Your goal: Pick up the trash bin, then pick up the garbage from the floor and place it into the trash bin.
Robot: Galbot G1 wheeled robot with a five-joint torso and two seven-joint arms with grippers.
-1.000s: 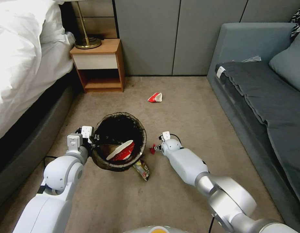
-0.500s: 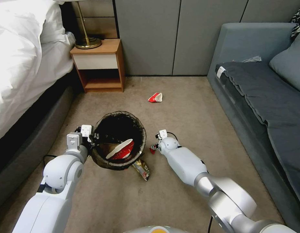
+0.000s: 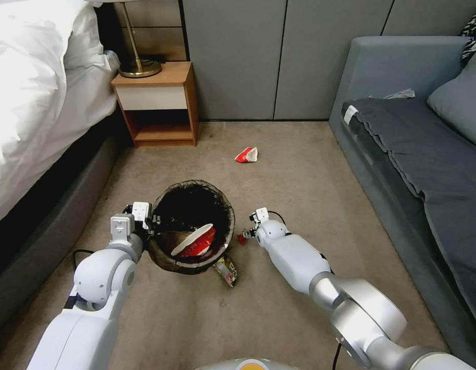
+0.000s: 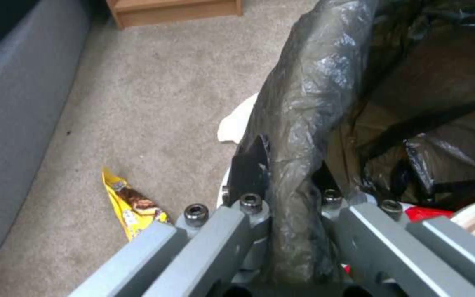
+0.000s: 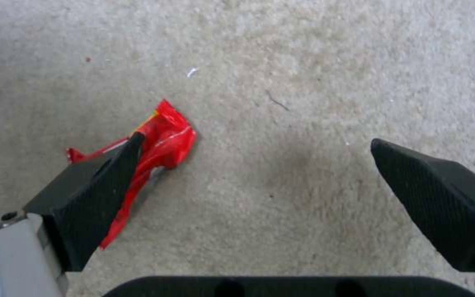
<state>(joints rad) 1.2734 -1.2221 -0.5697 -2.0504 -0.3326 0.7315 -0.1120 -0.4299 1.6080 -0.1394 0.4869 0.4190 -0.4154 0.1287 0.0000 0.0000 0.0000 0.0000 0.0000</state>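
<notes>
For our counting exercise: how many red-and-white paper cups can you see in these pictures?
2. One cup lies in the trash bin held by the left gripper; a second cup lies on the carpet beyond the bin. More may be hidden deeper inside.

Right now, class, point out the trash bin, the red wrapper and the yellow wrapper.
trash bin [image 3: 166, 254]: head view, bagged near rim.
red wrapper [image 5: 166, 138]: right wrist view, its middle.
yellow wrapper [image 4: 130, 206]: left wrist view, its middle.

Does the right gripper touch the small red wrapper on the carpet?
Cannot tell. In the right wrist view the open right gripper has one black finger overlapping the small red plastic wrapper, but no contact or gap shows plainly.
</notes>
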